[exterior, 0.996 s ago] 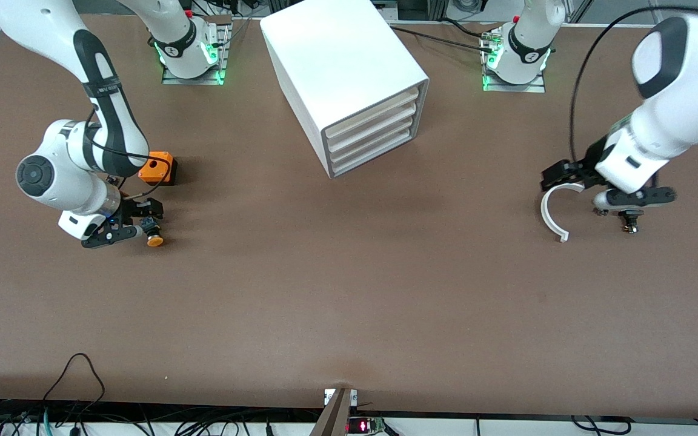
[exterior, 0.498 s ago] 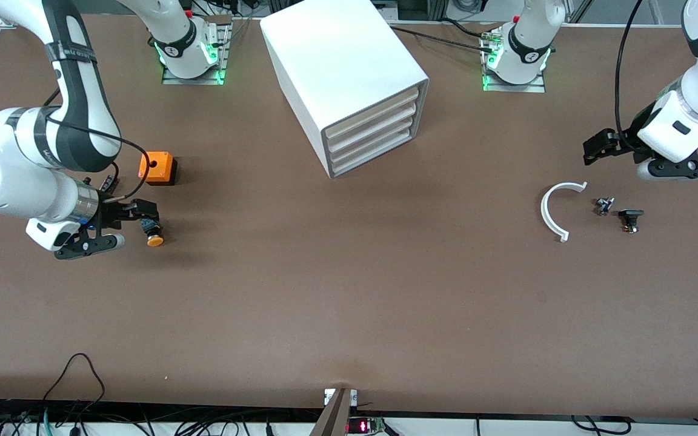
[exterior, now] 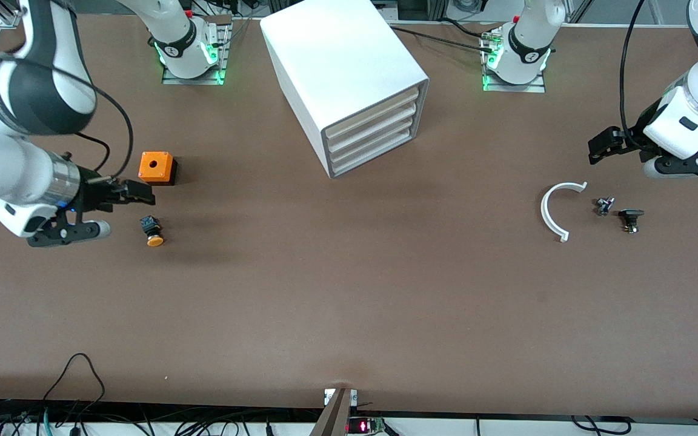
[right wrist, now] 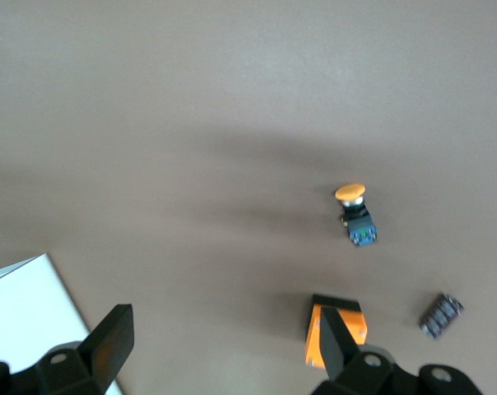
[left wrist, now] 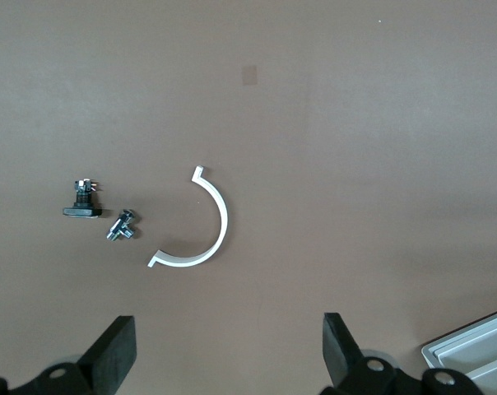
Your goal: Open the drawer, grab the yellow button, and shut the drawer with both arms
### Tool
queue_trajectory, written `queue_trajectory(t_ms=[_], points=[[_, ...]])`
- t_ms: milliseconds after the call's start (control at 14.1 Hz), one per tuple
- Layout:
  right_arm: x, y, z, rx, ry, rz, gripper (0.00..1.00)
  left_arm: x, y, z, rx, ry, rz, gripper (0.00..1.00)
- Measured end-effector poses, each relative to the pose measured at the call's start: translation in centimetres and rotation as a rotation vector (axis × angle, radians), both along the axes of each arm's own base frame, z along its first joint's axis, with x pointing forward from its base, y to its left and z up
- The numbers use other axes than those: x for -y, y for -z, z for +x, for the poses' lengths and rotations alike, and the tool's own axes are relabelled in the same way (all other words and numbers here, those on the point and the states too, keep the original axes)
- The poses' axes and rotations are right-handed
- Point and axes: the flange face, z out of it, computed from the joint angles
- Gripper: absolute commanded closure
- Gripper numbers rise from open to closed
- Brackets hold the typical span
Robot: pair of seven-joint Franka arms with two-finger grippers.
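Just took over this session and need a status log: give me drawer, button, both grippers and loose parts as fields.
drawer: topmost of the cabinet, shut
button: on the table, nearer the front camera than the orange cube, ungripped
right gripper: open, empty, beside the button
left gripper: open, empty, over the table at its own end
white arc: on the table beside two small dark parts

Even, bright overhead light covers the brown worktop (exterior: 349, 290), with no glare on its matte surface. Shadows are soft and short: a faint dark patch lies beside the button (exterior: 153, 231) and the orange cube (exterior: 157, 168), and a broader one spreads in front of the cabinet (exterior: 349, 79). The front view is sharp. The right wrist view is slightly soft, with blurred, smeared shadows across the worktop. Green lamps glow at both arm bases.
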Motion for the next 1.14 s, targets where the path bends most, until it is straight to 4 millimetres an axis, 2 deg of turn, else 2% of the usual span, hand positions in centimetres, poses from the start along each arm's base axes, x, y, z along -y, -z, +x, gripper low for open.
queue_trajectory(t_ms=[142, 284, 356, 427, 498, 569, 711, 782, 924, 1138], points=[[-1.0, -3.8, -0.3, 0.054, -0.045, -0.081, 0.0, -0.2, 0.0, 0.0, 0.0, -0.003, 0.0, 0.0], [-3.2, -6.2, -1.0, 0.108, -0.1, -0.153, 0.0, -0.2, 0.0, 0.0, -0.001, -0.004, 0.0, 0.0], [-3.7, -7.1, -1.3, 0.128, -0.104, -0.168, 0.0, -0.2, 0.0, 0.0, -0.001, -0.004, 0.0, 0.0], [-3.2, -8.1, -1.6, 0.146, -0.09, -0.176, 0.0, -0.2, 0.0, 0.0, 0.0, -0.004, 0.0, 0.0], [-1.6, -9.1, -1.7, 0.16, -0.058, -0.179, 0.0, -0.3, 0.0, 0.0, 0.0, -0.005, 0.0, 0.0], [1.0, -10.0, -1.7, 0.168, -0.015, -0.181, 0.0, -0.3, -0.1, 0.0, 0.001, -0.005, 0.0, 0.0], [6.4, -10.6, -2.1, 0.163, 0.068, -0.187, 0.0, -0.3, -0.2, 0.0, 0.004, -0.005, 0.0, 0.0], [8.1, -10.5, -2.5, 0.155, 0.094, -0.189, 0.0, -0.3, -0.3, 0.1, 0.005, -0.005, 0.0, 0.0], [9.4, -10.4, -3.5, 0.142, 0.113, -0.189, 0.0, -0.3, -0.3, 0.1, 0.005, -0.005, 0.0, 0.0], [9.1, -10.6, -4.4, 0.136, 0.108, -0.186, 0.0, -0.3, -0.3, 0.0, 0.005, -0.005, 0.0, 0.0]])
